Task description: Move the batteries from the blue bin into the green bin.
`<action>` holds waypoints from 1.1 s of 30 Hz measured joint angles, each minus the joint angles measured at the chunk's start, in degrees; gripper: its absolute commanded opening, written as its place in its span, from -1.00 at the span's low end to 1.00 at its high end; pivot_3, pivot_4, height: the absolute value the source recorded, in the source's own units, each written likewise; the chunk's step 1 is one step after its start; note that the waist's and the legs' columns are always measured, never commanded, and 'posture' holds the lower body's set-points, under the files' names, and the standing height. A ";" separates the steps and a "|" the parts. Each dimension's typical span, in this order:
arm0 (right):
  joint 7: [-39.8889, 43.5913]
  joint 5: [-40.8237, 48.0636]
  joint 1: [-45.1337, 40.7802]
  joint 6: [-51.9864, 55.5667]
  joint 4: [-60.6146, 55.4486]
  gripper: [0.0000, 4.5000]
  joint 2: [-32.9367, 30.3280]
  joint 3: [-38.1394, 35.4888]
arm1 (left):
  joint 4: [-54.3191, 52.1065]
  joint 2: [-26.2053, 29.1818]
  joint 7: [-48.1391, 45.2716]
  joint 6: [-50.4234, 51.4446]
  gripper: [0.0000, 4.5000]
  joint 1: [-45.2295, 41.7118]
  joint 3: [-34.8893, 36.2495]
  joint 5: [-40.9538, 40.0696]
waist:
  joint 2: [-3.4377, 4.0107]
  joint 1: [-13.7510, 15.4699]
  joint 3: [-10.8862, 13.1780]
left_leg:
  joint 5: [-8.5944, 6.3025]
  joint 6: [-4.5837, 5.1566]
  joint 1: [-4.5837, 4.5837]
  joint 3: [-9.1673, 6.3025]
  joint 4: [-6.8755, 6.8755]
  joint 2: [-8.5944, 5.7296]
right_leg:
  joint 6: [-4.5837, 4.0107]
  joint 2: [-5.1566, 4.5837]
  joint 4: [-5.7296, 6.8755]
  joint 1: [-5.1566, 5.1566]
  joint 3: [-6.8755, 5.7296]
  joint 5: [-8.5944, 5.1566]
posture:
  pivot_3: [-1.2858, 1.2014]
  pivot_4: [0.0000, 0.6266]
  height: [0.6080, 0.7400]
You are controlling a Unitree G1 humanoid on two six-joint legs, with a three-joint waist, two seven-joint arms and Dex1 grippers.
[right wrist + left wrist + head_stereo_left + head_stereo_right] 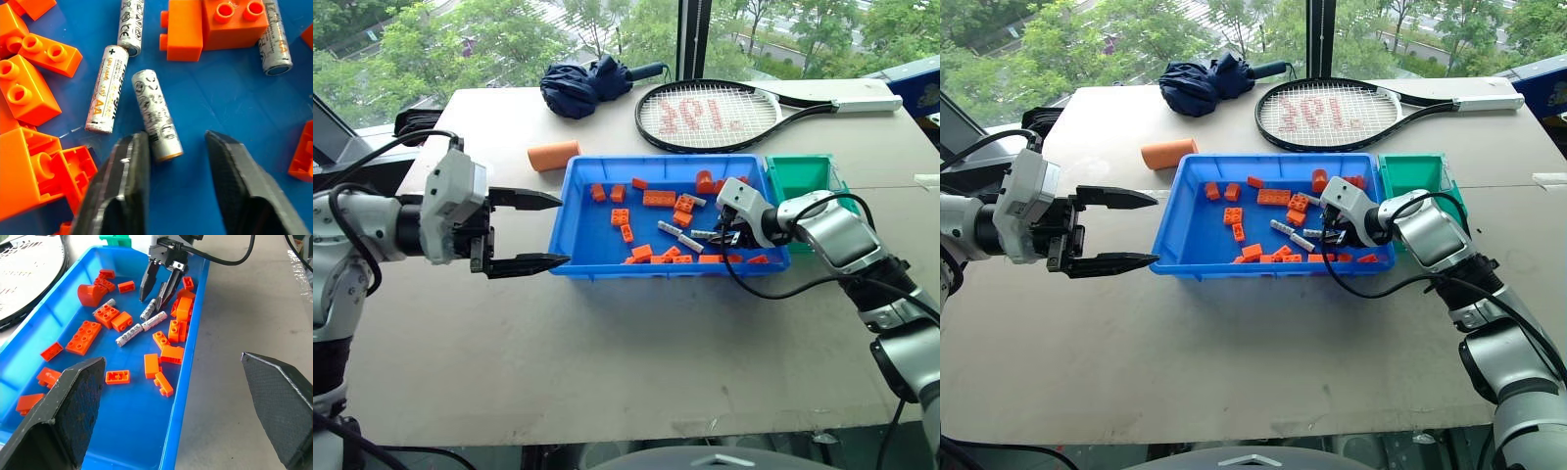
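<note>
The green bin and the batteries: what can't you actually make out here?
- green bin: the inside, head views; right gripper and arm cover the near part.
- battery: whether gripped, right wrist view; its lower end meets one finger.
- battery count: orange bricks may hide some in the blue bin.

Head stereo pair looking down over the blue bin (587,220), wrist views close inside it, left from outside its rim
</note>
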 measured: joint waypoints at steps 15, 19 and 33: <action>-0.34 3.39 -0.07 9.09 -10.64 -0.96 -6.12 -13.76 | 2.14 -1.67 -1.01 -1.80 1.00 -4.13 -1.02 0.39 | 0.04 0.41 0.03 | 0.00 0.00 -0.06 -0.04 0.04 -0.03 | 0.00 -0.03 0.00 -0.01 -0.04 0.00 | 0.03 -0.52 1.00; -1.92 6.18 2.20 16.80 -17.21 -0.96 -13.86 -24.43 | 2.15 -2.99 -0.59 -1.07 1.00 -7.00 -2.55 -0.16 | 0.04 0.45 0.03 | 0.00 0.00 -0.06 -0.05 0.03 -0.02 | 0.00 -0.02 0.02 -0.01 -0.05 0.00 | 0.03 -0.52 1.00; -11.46 8.81 14.31 23.79 -18.62 -0.96 -16.50 -34.18 | 7.99 -11.10 1.39 -1.69 1.00 -18.16 -7.95 1.97 | 0.04 0.05 0.02 | 0.01 0.01 0.01 0.11 0.06 -0.02 | 0.01 -0.02 0.16 -0.02 0.13 0.01 | 0.03 -0.52 1.00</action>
